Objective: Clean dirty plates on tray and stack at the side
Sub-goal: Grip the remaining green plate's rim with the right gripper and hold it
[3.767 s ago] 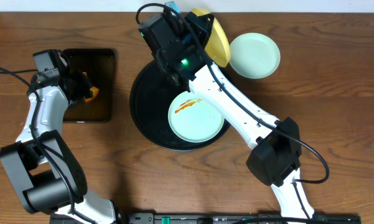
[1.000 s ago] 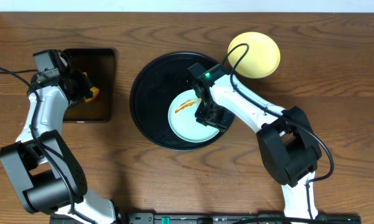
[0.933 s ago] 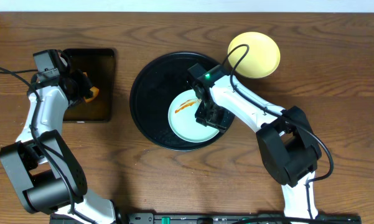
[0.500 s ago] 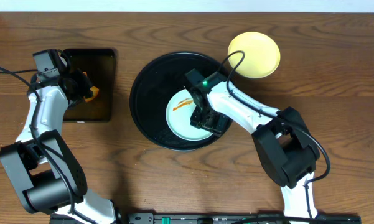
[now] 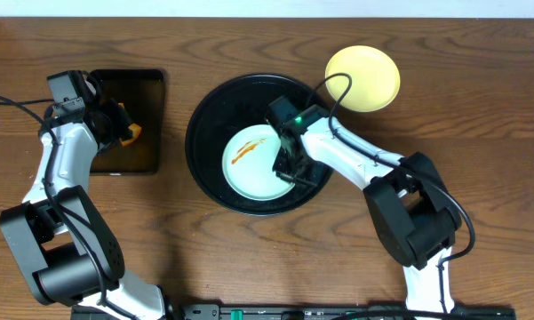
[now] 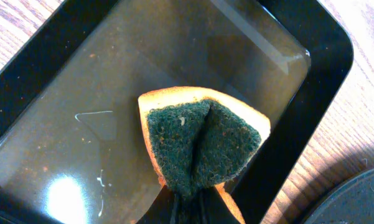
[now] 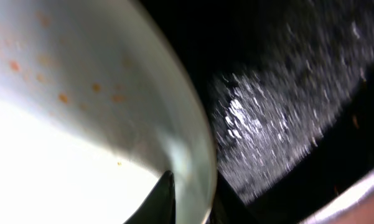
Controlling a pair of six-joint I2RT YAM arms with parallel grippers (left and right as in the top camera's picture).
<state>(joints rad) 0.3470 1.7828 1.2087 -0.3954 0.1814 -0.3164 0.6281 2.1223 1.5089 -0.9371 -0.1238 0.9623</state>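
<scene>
The green plate (image 5: 249,169), an orange sauce streak (image 5: 244,153) across it, lay inside the round black tray (image 5: 209,111), and the right gripper (image 5: 288,169) was closing on its rim, one finger on each side. Just past the tray's far edge the yellow plate (image 5: 362,77) sat on the table (image 5: 480,133). Over on the left, the left gripper (image 5: 124,133) pinched a sponge (image 6: 199,140) tight above the small tray (image 6: 286,37) of brownish liquid.

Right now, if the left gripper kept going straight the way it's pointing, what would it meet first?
Probably the brownish liquid in the rectangular black tray: the left gripper, shut on the orange-backed green sponge, points down into it. The gap is unclear.
</scene>
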